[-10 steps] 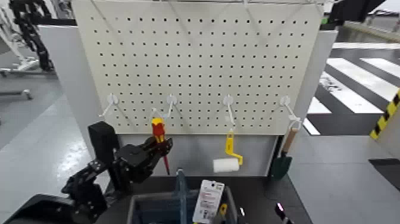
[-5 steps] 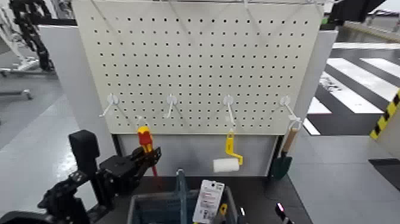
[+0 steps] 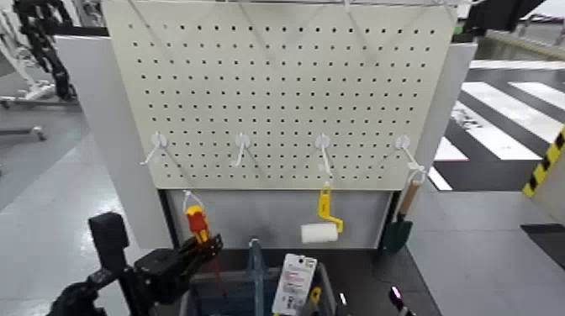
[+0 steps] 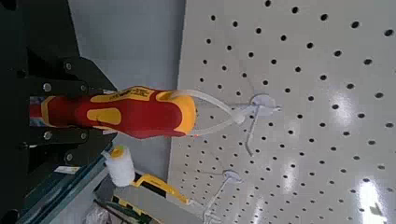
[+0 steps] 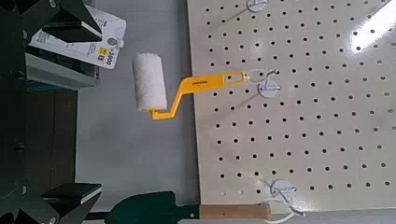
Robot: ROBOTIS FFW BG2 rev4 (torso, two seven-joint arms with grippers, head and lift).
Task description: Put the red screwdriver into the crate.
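Screwdriver (image 3: 198,222), red and yellow, is held by its handle in the left end effector (image 3: 208,244), which is closed on it, in front of the pegboard (image 3: 277,92) and toward its lower left. The handle is up and slightly tilted, with a pale loop (image 3: 192,201) at its top end; the thin red shaft points down. In the head view the shaft crosses the left part of the crate (image 3: 220,277); whether its tip is inside, I cannot tell.

The right end effector (image 5: 98,112) is open, its fingers well apart with nothing between them, to the right of the crate.

The crate sits on a dark surface (image 3: 377,277), its blue handle (image 3: 256,265) upright in the middle. A white printed card (image 3: 294,284) leans in its right part, with a yellow item (image 3: 315,296) just beside it.

Behind, the pale pegboard carries four white hooks in a row. A yellow-handled roller (image 3: 324,220) hangs from the third from the left, and a green trowel (image 3: 401,220) with a wooden handle from the rightmost. Beyond lies grey floor (image 3: 496,244), with white stripes on black and a yellow-and-black band (image 3: 546,164) at the right, and dark machinery (image 3: 44,46) at the far left.
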